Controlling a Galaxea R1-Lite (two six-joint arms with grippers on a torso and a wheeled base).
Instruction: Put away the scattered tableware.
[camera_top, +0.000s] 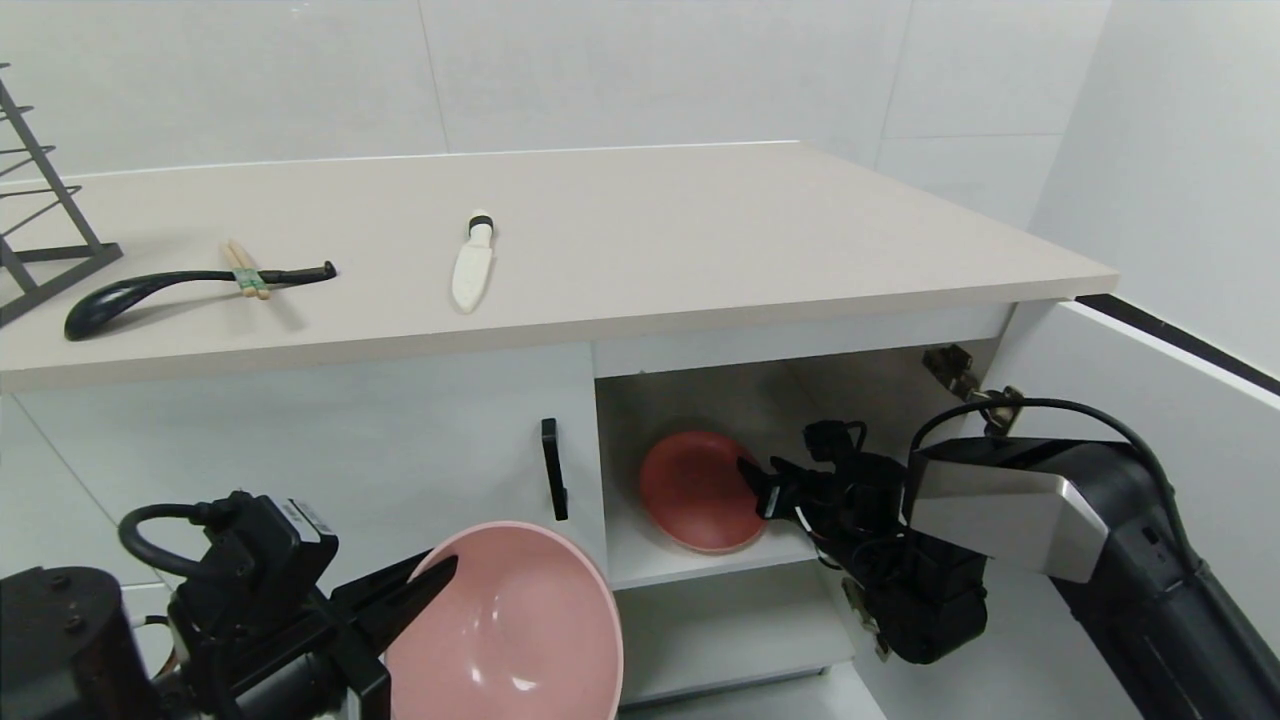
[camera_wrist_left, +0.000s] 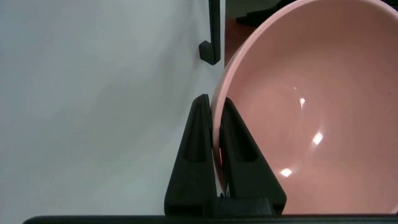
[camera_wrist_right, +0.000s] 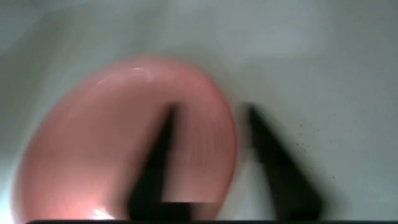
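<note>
Pink, glossy, pinched by its rim alone in the left end effector (camera_wrist_left: 216, 143) before the shut cabinet door (camera_top: 300, 440): beware the bowl (camera_top: 510, 630) swinging loose, and the spread right end effector (camera_wrist_right: 211, 124) knocking the red plate (camera_top: 695, 490) off the front edge of the shelf (camera_top: 680, 565).

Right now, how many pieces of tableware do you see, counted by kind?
Round dishes: 2 (pale pink bowl, deeper red dish)
Long black ladle: 1
Pair of wooden chopsticks: 1
Cream-white sheathed knife: 1
Total: 5

Pink bowl (camera_top: 520, 630); red plate (camera_top: 695, 490); black ladle (camera_top: 105, 298).
</note>
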